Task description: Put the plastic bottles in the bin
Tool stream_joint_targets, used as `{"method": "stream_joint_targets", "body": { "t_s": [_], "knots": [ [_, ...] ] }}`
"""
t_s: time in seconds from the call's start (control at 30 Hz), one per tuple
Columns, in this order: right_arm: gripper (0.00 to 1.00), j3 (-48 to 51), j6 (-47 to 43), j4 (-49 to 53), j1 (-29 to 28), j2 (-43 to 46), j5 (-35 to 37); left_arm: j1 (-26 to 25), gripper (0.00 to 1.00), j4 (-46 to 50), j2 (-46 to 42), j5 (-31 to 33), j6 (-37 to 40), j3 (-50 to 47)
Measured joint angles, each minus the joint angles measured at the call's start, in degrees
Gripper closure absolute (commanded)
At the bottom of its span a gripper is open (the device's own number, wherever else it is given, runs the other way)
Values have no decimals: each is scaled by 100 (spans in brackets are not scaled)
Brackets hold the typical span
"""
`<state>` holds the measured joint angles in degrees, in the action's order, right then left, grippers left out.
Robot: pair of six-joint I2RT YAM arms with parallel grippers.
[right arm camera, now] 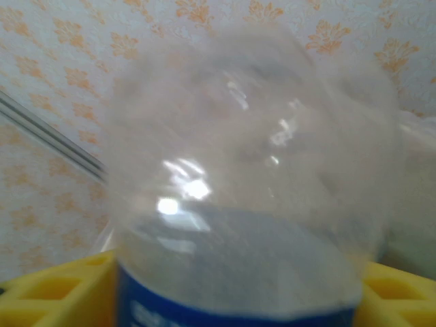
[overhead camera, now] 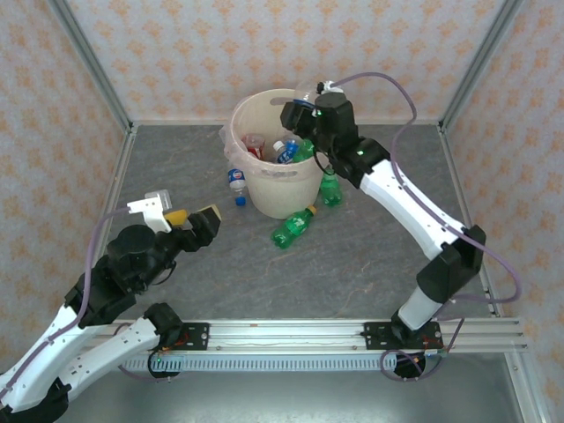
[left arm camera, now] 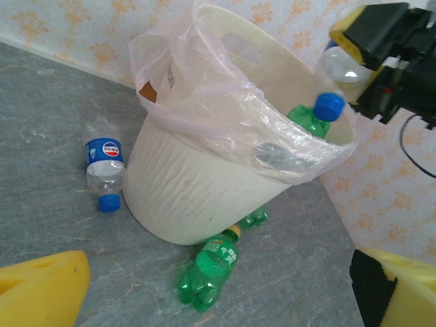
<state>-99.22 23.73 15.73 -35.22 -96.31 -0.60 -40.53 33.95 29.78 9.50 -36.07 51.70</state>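
Note:
The cream bin (overhead camera: pixel 282 189) (left arm camera: pixel 191 184) stands at the back centre with a clear liner; a red-labelled bottle (overhead camera: pixel 254 145), a blue-labelled one (overhead camera: pixel 285 152) and a green one (left arm camera: pixel 306 117) lie inside. My right gripper (overhead camera: pixel 304 99) (right arm camera: pixel 238 293) hovers over the rim, its yellow fingers (right arm camera: pixel 54 293) against both sides of a clear blue-labelled bottle (right arm camera: pixel 252 170) (left arm camera: pixel 340 65). On the floor lie a clear blue-capped bottle (overhead camera: pixel 236 181) (left arm camera: pixel 104 170) left of the bin and two green bottles (overhead camera: pixel 293 227) (left arm camera: pixel 208 267), (overhead camera: pixel 330 188) at its front and right. My left gripper (overhead camera: pixel 194 218) (left arm camera: pixel 218 300) is open, short of them.
Patterned walls with metal posts (overhead camera: pixel 97 70) close in the grey table (overhead camera: pixel 352 264) on three sides. The arm bases sit on a rail (overhead camera: pixel 291 335) at the near edge. The clear blue-capped bottle lies between my left gripper and the bin.

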Motion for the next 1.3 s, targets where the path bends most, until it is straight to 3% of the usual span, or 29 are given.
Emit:
{"method": "stream_joint_targets", "body": {
  "t_s": [0.07, 0.4, 0.83, 1.3],
  "knots": [
    [0, -179, 17, 83, 0, -168, 22, 0, 1, 46, 0, 0, -11, 33],
    [0, -254, -46, 212, -37, -48, -28, 0, 1, 184, 50, 103, -13, 52],
    [0, 1384, 0, -160, -37, 1843, -282, 0, 1, 315, 374, 623, -199, 44],
    [0, 3871, 354, -369, -37, 4063, -103, 0, 1, -254, 1073, 472, -319, -177]
  ]
}}
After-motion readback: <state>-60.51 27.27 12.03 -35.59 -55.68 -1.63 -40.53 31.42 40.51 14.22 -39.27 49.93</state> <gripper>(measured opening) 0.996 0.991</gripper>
